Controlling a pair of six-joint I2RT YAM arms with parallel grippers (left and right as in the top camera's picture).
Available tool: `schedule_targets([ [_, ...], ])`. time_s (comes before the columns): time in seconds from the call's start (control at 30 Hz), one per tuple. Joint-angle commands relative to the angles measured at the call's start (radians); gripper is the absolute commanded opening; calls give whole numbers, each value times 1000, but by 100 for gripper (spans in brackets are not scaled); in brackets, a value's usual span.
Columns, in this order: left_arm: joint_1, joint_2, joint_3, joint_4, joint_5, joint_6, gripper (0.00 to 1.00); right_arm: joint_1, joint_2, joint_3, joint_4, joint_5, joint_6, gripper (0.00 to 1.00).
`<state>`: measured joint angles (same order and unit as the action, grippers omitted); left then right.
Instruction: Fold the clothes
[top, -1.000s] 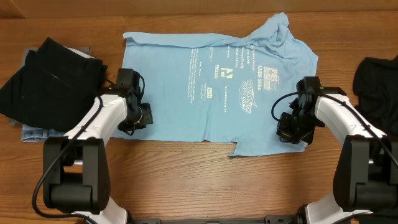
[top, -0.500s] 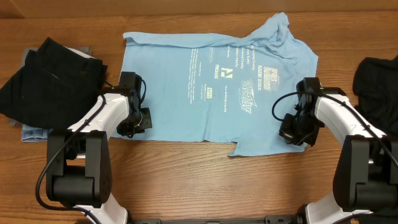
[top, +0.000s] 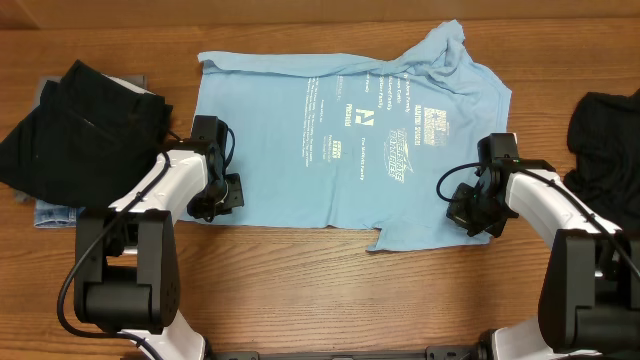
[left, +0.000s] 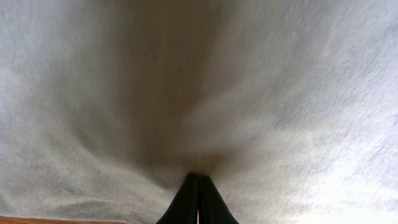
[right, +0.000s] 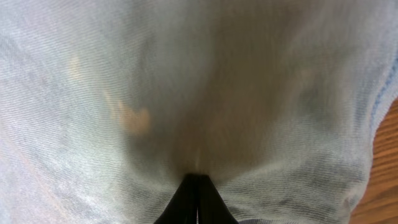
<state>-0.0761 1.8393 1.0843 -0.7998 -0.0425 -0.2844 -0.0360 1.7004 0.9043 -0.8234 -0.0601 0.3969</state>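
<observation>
The light blue T-shirt (top: 350, 140) lies spread on the wooden table, its pale lettering facing up and its top end bunched at the back right. At the shirt's near left corner my left gripper (top: 222, 194) is shut on the cloth. My right gripper (top: 466, 213) is shut on the near right edge. In the left wrist view the black fingertips (left: 198, 186) are pressed together with T-shirt cloth (left: 199, 93) puckered at their point. The right wrist view shows the same: closed fingertips (right: 198, 186) pinching the cloth (right: 199, 87), with bare table at the right.
A pile of black clothes (top: 80, 130) sits at the left on top of a denim piece (top: 55, 213). Another black garment (top: 605, 140) lies at the right edge. Both arm bases stand at the front edge.
The left arm has drawn slightly in toward the shirt's corner. The right gripper has turned a little. Both stay shut on the shirt.
</observation>
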Motion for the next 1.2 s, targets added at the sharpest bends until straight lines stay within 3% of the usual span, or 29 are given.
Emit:
schedule_targets([
  [0.0,6,24,-3,-34,-27,15,4,-27,43,-53,-47,122,97,4],
  [0.4,27,24,-3,-151,-27,-46,4,-315,43,-40,-140,116,90,4],
  [0.9,33,14,-1,-243,-29,-45,4,-317,42,17,-148,81,48,4],
  [1.17,29,-229,176,-317,23,-60,4,-317,23,227,-278,-21,47,4],
])
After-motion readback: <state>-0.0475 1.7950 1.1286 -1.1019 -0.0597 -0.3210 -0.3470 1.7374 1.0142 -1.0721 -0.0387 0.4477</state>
